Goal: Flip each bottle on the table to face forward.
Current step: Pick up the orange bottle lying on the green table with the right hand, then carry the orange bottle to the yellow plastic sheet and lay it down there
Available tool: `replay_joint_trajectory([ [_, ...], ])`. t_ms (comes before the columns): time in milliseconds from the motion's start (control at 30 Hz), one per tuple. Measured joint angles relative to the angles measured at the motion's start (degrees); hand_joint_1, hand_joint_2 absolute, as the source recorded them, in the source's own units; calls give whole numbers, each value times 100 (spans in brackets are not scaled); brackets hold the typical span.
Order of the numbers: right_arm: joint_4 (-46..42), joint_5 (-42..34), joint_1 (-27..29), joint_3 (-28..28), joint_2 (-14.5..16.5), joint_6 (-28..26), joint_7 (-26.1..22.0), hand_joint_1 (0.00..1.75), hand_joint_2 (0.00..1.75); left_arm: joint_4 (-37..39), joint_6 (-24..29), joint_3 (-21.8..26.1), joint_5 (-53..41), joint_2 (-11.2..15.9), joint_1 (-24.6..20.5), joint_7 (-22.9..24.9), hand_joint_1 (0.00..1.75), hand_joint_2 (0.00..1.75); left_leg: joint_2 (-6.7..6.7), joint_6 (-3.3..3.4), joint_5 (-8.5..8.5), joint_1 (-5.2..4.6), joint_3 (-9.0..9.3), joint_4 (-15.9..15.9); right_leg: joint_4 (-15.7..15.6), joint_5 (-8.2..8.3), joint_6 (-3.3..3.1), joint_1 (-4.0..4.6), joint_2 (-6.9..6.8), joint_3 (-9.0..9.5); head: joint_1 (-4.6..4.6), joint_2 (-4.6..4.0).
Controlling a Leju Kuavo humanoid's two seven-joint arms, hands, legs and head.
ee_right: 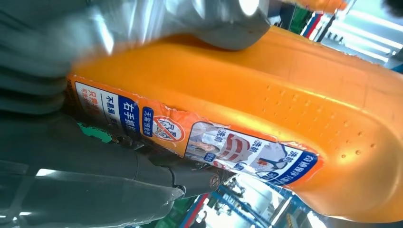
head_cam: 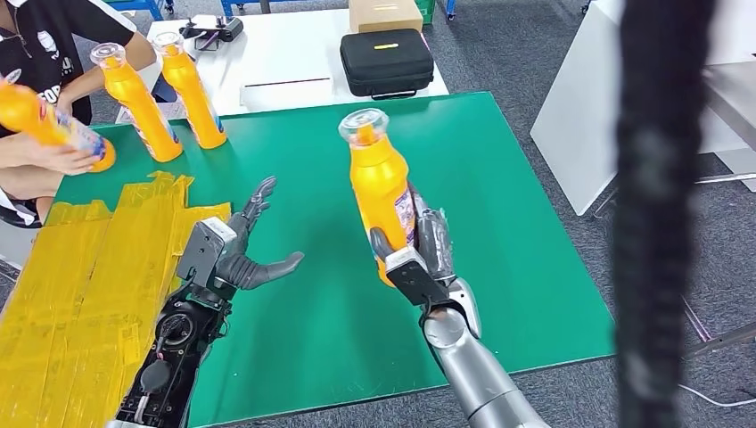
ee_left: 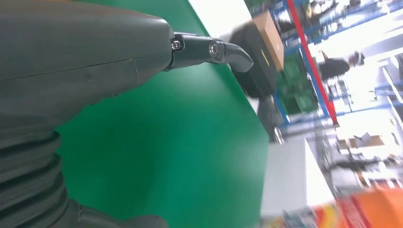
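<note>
My right hand [head_cam: 419, 254] grips an orange bottle [head_cam: 380, 183] with a clear cap, holding it upright over the middle of the green table [head_cam: 499, 178]. The right wrist view shows that bottle [ee_right: 285, 95] close up, its printed label [ee_right: 209, 142] along one side and my fingers [ee_right: 180, 23] wrapped round it. My left hand [head_cam: 239, 250] hovers above the table left of centre, fingers apart and holding nothing; a finger [ee_left: 209, 50] shows over the green surface [ee_left: 180, 142]. Two more orange bottles [head_cam: 134, 102] [head_cam: 192, 85] stand at the far left.
A person at the far left holds another orange bottle [head_cam: 49, 120] tilted over the table edge. Yellow tape [head_cam: 80, 285] covers the table's left part. A black case [head_cam: 386, 61] and a cardboard box [head_cam: 385, 13] lie on a white table behind. A dark blurred bar [head_cam: 660, 214] crosses the right.
</note>
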Motion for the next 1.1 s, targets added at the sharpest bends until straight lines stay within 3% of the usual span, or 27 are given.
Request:
replay_joint_trajectory([
  [233, 286, 203, -167, 142, 140, 4, -207, 175, 175, 1, -442, -88, 469, 25, -76, 113, 0, 175, 0, 0, 0, 0, -1, 0, 0, 0, 0, 0, 0, -2, -1, 0],
  [567, 476, 519, -176, 380, 190, -219, -458, 175, 175, 104, -628, -229, 745, 31, -297, 182, 0, 175, -1, 0, 0, 0, -5, 0, 0, 0, 0, 0, 0, -5, 0, 0],
  [1100, 871, 770, -244, 824, 230, -388, -487, 175, 175, 395, -1167, -480, 1530, 97, -504, 283, 0, 175, 0, 0, 0, 0, -8, 0, 0, 0, 0, 0, 0, -11, -1, 0],
])
